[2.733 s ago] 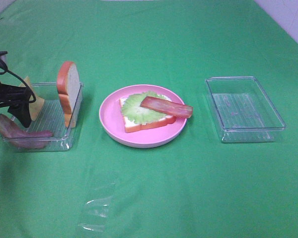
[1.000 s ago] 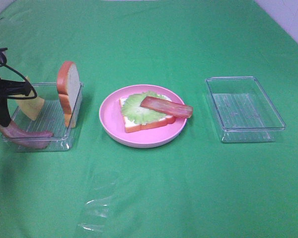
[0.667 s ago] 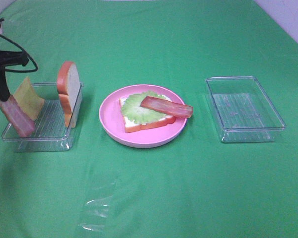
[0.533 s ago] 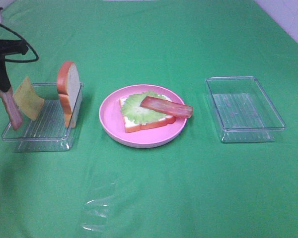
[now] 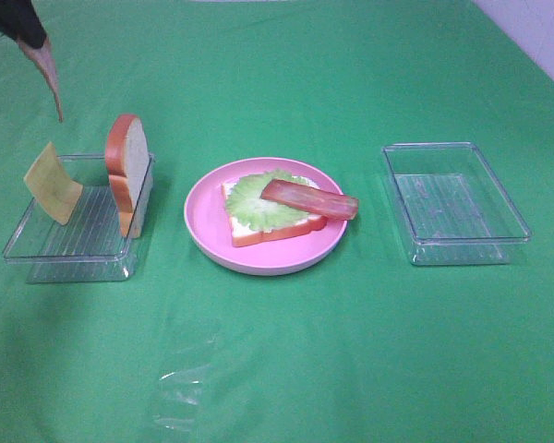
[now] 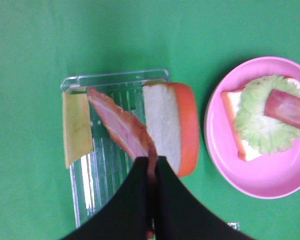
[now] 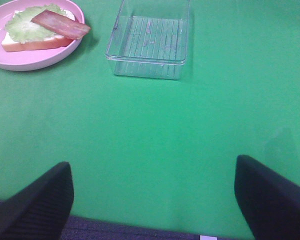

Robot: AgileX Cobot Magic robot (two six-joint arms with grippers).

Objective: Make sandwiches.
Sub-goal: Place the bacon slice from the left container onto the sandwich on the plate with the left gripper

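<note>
Now carry the bacon strip (image 6: 120, 127), pinched at one end by the closed left end effector (image 6: 151, 160) and dangling high over the left tray (image 5: 65, 254), across to the plate (image 5: 203, 235); lay flat beside the other strip (image 5: 309, 198) on the lettuce (image 5: 254, 201). Clear the upright bread slice (image 5: 129, 175) and plate rim; cross over open counter (image 5: 277, 351). Leave the wide, empty right end effector (image 7: 152, 200) parked.

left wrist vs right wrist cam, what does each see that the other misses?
Left wrist only: the left gripper shut on the held bacon strip, plus the left tray holding the cheese square and upright bread slice. Right wrist only: the right gripper, open, and the right tray. Both: the pink plate carrying the flat bread slice, lettuce and plated bacon strip.
</note>
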